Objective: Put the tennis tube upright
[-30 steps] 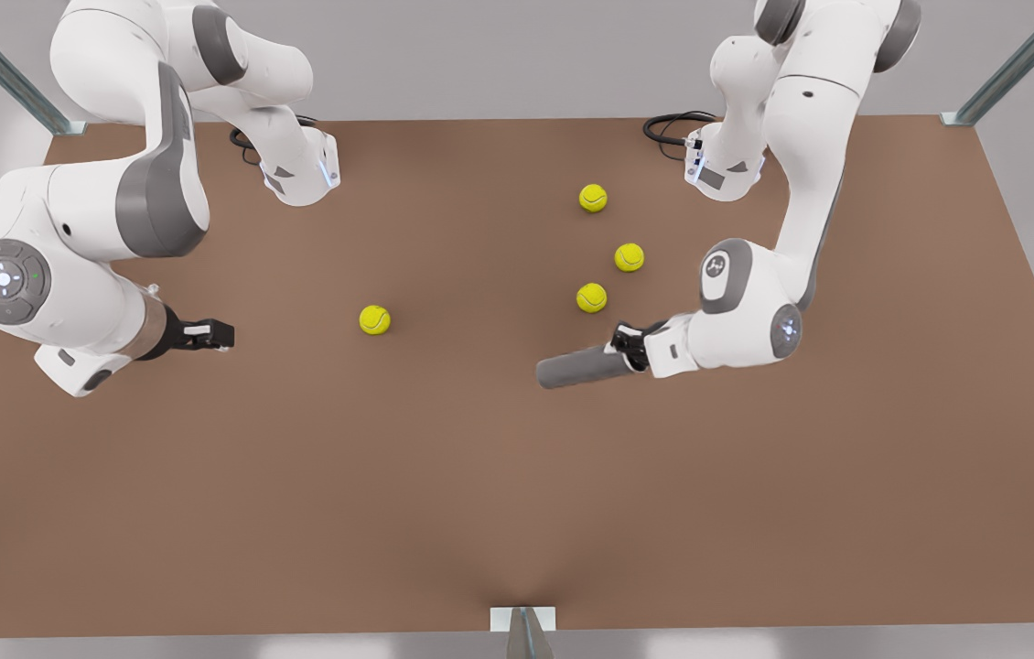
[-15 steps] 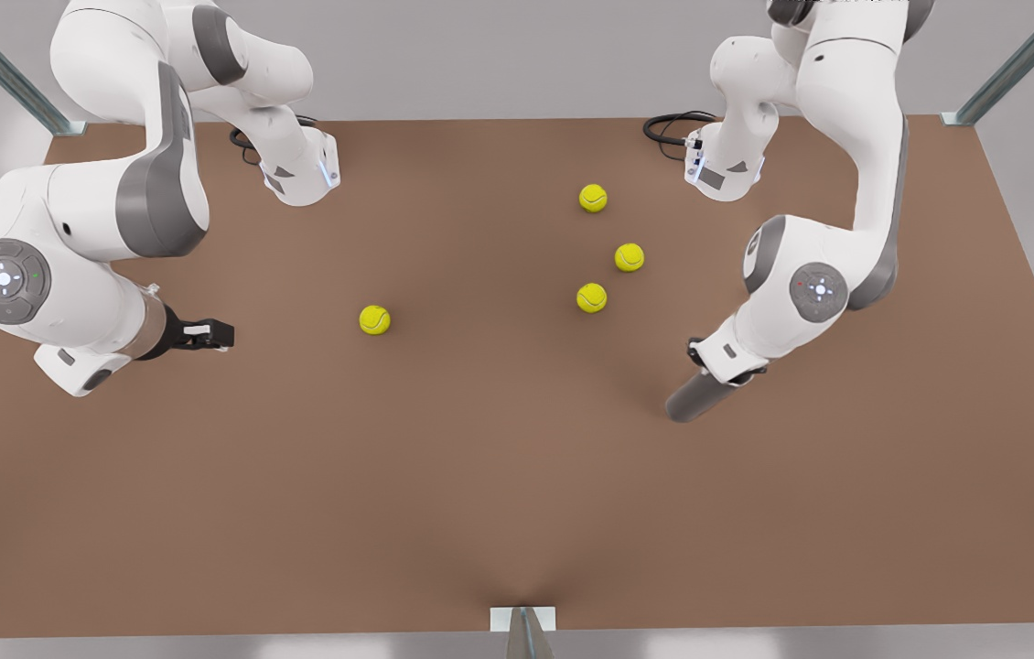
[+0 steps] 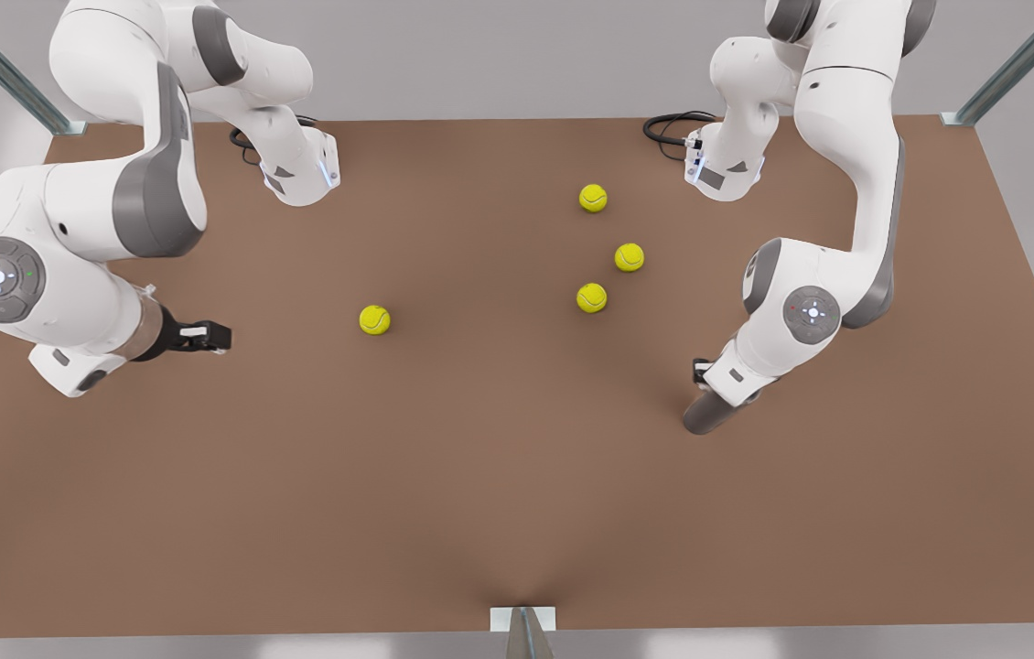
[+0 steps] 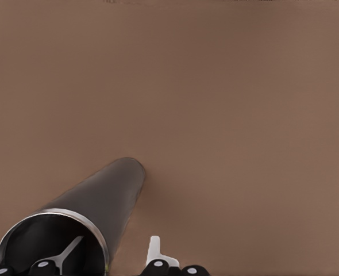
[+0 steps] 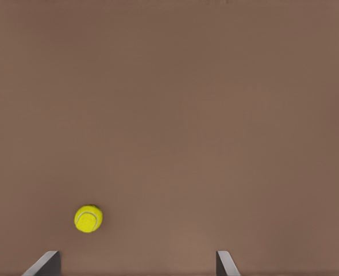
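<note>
The tennis tube [image 3: 709, 414] stands around the middle of the table's [image 3: 480, 513] depth, toward the front view's right, close to upright but leaning, its lower end on or just above the brown surface, I cannot tell which; the left gripper [image 3: 716, 373] pinches its upper end, one finger [image 4: 63, 256] inside the open silvery-rimmed mouth and the other finger [image 4: 153, 252] outside the wall, so the jaws are closed on the rim's thin wall rather than around the body. Judging by its look, the tube is a stiff, hollow, light cylinder with a smooth matte skin; being tall and narrow it should tip easily, and a hold at the rim gives leverage to swing it vertical, though the thin wall may slip or pivot between the pads; a steadier hold would be across the body near the middle.

Farther back, at the front view's left, the right gripper [image 3: 206, 337] waits high above the table with its fingers spread wide and nothing between them; the wrist view shows a tennis ball [image 5: 88, 218] lying ahead of it, the lone ball [image 3: 374, 319] near the table's centre. Beyond that, three more tennis balls [image 3: 629, 257] lie in a loose cluster toward the far side, well apart from the tube.
</note>
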Motion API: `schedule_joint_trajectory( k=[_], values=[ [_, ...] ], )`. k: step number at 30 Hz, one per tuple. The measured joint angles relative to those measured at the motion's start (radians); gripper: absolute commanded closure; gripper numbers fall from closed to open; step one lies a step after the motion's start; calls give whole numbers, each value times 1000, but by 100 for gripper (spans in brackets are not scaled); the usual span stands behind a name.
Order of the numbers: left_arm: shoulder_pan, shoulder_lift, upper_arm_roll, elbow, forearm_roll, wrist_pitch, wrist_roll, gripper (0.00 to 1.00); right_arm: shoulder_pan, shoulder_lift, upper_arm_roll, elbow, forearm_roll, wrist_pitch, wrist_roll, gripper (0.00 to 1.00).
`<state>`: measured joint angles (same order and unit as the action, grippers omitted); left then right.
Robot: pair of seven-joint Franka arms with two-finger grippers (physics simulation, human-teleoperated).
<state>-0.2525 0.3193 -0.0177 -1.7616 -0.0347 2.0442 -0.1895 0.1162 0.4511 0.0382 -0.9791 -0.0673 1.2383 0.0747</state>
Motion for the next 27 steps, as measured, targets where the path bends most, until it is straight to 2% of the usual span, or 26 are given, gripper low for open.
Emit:
schedule_joint_trajectory(
  k=[12, 17, 19, 23, 27],
  values=[
    [46, -68, -32, 10, 27, -10, -63, 0, 0, 0, 2, 1, -1, 2, 2, 0],
    [109, -74, -38, 234, 30, -189, -75, 0, -1, 0, 2, 2, -3, 2, 3, 0],
    [142, -128, -35, 277, 41, -281, -62, 0, -1, 0, 2, 2, -3, 3, 3, 0],
    [148, -236, -35, 219, 92, -397, -36, 0, 0, 0, 4, 2, -3, 3, 3, 0],
    [135, -258, -34, 191, 110, -454, -15, 0, 0, 1, 1, 2, -2, 3, 4, 0]
  ],
)
